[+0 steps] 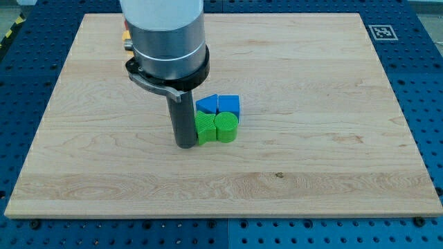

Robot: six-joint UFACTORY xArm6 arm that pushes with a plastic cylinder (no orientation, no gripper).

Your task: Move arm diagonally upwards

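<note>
My tip (186,144) rests on the wooden board (332,166), touching the left side of the green blocks.

My rod is a plain dark cylinder with nothing to clamp; it grasps nothing. Just to its right sit a ridged green block (205,128) and a round green cylinder (225,128), side by side. Behind them lie two blue blocks (206,104) (229,104), a wedge and a cube. A red and yellow piece (126,38) peeks out behind my arm. The pale grained board lies open on every side, its edges well apart from the cluster.
</note>
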